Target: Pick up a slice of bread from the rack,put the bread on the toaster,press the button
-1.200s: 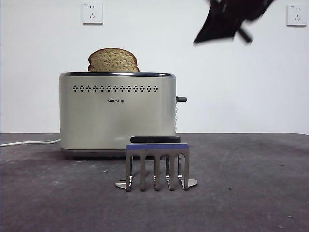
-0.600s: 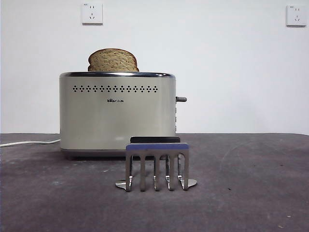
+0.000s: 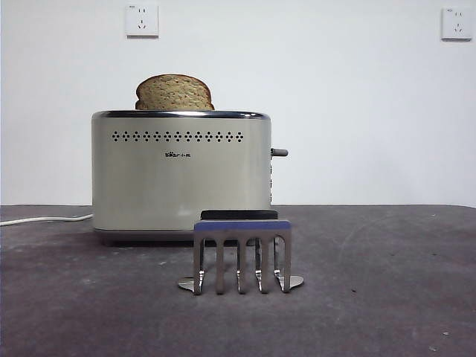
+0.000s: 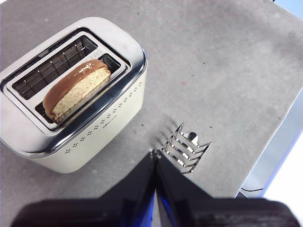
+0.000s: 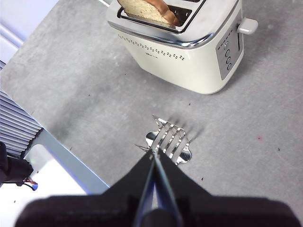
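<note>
The slice of bread stands upright in a slot of the toaster, left of centre in the front view, its domed top and dark crust showing above the chrome rim. From the left wrist view it sits in the slot nearer the vent holes, leaning slightly. The rack stands bare in front of the toaster, lower centre of the front view, with nothing between its prongs.

Both arms are out of the front view. The left gripper and the right gripper each have their jaws pressed together with nothing held, both hanging well above the table near the rack.

What seems left is the button, the small dark lever sticking out of the toaster's narrow end at the right (pale-looking in the right wrist view). It is likely stiff and sprung, small and smooth, so a closed gripper tip pressing down on its top should serve better than a pinch; it could slip off the end. The bread looks light, soft and crumbly, best taken by its crust edges if it needs reseating. The toaster looks heavy enough to stay put.

The table is dark grey, matt and lightly speckled. Behind is a plain white wall with two sockets at the top, and a white cord trails off left.
</note>
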You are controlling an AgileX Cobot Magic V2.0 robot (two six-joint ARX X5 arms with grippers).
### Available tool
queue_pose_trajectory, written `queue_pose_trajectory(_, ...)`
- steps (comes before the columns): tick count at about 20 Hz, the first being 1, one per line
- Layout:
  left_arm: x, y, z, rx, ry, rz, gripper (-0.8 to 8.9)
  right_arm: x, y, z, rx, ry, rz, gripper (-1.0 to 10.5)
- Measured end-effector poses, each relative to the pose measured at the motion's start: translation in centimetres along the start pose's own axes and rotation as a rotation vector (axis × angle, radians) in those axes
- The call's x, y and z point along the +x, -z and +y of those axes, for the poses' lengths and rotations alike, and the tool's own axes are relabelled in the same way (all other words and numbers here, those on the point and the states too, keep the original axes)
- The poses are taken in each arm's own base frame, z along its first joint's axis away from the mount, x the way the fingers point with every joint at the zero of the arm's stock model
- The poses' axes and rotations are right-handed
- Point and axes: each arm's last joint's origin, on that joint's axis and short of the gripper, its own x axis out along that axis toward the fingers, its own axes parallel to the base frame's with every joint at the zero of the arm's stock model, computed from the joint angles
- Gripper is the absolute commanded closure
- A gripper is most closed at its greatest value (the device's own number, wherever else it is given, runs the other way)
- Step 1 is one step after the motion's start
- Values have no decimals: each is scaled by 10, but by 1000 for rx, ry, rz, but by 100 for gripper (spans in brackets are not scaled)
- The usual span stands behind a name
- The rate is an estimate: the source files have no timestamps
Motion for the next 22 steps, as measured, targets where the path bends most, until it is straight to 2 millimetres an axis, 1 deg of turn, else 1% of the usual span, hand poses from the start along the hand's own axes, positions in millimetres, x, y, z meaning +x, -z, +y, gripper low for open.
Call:
queue_pose_trajectory(8,0,0,0,0,-6,1,818,0,0,0,0,0,0,946)
queue_pose_trajectory(10,-2,1,3,-1,-60,10,817,0,0,0,0,0,0,946)
queue_pose_trajectory(11,-5,0,6,2,-97,-13,818,0,0,0,0,0,0,946)
queue_pose_trajectory(13,-23,-9,12,49,-163,-194,818,0,0,0,-1,0,0,946)
queue_pose_trajectory(15,-54,-10,8,120,-220,-403,818,0,0,0,0,0,0,946)
queue_pose_trajectory(17,-85,-1,2,177,-313,-570,818,0,0,0,0,0,0,946)
queue_pose_trajectory(19,-102,16,-3,209,-413,-683,818,0,0,0,0,1,0,946)
queue_pose_trajectory(20,-105,28,-5,216,-457,-717,818,0,0,0,0,0,0,946)
queue_pose_trajectory(22,-98,56,-5,217,-539,-753,818,0,0,0,0,1,0,946)
